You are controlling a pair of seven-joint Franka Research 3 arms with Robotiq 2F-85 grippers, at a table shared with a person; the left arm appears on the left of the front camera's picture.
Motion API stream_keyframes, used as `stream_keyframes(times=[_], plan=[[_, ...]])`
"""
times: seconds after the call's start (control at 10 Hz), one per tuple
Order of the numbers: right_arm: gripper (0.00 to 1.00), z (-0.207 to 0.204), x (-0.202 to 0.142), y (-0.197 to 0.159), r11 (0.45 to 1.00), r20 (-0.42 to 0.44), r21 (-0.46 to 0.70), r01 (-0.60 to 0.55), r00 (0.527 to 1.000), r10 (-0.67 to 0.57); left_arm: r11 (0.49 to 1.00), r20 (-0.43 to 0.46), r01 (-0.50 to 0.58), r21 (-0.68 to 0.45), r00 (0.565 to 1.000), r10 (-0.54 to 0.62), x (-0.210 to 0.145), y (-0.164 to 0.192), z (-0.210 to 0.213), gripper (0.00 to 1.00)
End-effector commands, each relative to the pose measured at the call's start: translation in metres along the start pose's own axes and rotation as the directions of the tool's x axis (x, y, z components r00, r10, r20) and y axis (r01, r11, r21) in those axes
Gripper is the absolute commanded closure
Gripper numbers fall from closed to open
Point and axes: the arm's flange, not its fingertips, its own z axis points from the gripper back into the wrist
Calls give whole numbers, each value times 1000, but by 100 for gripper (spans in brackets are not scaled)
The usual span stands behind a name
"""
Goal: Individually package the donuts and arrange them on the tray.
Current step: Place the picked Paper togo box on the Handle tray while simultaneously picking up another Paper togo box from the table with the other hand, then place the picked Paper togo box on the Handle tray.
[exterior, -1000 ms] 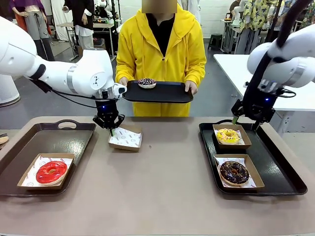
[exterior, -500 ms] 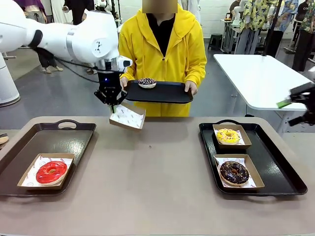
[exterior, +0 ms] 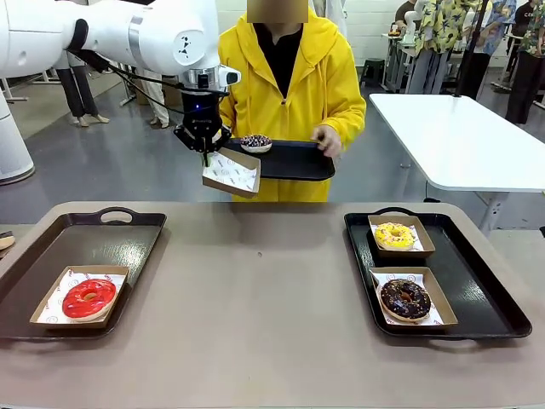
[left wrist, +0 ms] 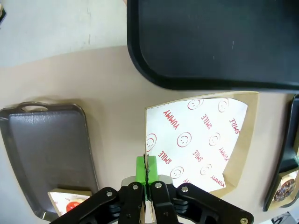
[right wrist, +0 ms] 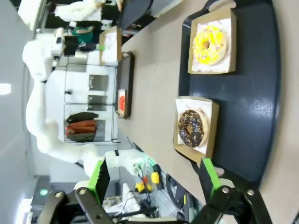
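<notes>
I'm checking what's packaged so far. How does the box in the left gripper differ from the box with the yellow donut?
The box in the left gripper is empty, showing only printed paper; the yellow donut's box holds a donut. The gripped box hangs tilted in the air, pinched at its edge by the shut left gripper near the person's tray; the other lies flat on the right tray. Both are square, brown cardboard, paper-lined.

red donut (exterior: 88, 297): glossy glaze | box (exterior: 232, 171): cardboard, printed paper liner
</notes>
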Motion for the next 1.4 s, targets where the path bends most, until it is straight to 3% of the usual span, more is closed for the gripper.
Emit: stream_keyframes(times=[0.0,0.3,1.3], plan=[[0,7,18,-19,997,-21,72,-4,1000,6,998,10,-59,28,998,59,22,-7,-1,100],[0,7,21,-33,995,-23,96,11,1000,-9,997,8,-75,16,997,75,28,-8,-7,100],[0,2,17,-33,997,-34,73,35,999,-32,999,2,-49,-6,999,49,22,-1,-15,100]])
